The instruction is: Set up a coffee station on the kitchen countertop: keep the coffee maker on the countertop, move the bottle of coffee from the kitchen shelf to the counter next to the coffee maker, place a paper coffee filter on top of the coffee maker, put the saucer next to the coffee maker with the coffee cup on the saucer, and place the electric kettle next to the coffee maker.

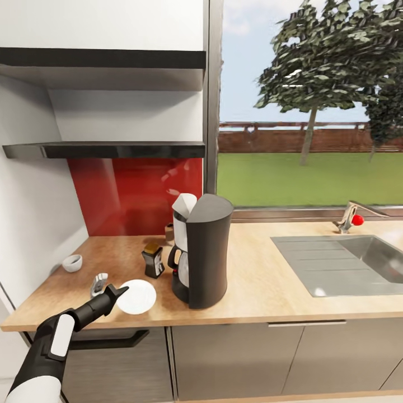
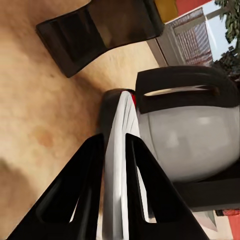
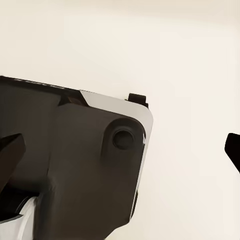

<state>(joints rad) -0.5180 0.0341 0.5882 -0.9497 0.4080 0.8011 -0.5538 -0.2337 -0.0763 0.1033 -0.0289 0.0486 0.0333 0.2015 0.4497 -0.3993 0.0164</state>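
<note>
While the left gripper (image 1: 118, 291) pinches the white saucer (image 1: 138, 296) by its rim, the saucer is just above the counter (image 1: 263, 285) beside the coffee maker (image 1: 202, 250).

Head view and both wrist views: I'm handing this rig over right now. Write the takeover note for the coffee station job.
Left gripper: shut on the saucer, holding its rim above the counter just left of the coffee maker.
Right gripper: fingertips at the frame edges in its wrist view, wide open, empty.
Done: coffee maker on the counter, white filter on its top, coffee bottle just left of it.
Left: lower and release the saucer, then set the cup, now far left on the counter, on it. Kettle location unknown.
</note>
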